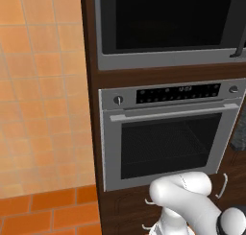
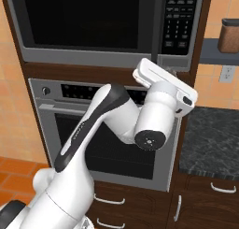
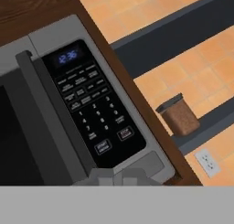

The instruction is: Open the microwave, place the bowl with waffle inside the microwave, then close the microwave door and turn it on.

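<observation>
Hand view shows the closed end effector point(image 3: 118, 178) at the microwave's point(image 3: 55, 49) lower corner, below the keypad point(image 3: 91, 106).

- arm point(image 2: 100, 123) rises from lower left, elbow bent, forearm reaching up and forward
- end effector point(image 3: 119, 176) fingertips close together; nothing between them

The microwave point(image 3: 68, 109) has a small blue display point(image 3: 67, 57) at the top of its keypad point(image 3: 93, 106); its digits look like a clock time, too blurred to read for sure. The key labels are only pale smudges. The oven's display strip point(image 1: 178, 93) shows tiny white marks, also unreadable.
</observation>
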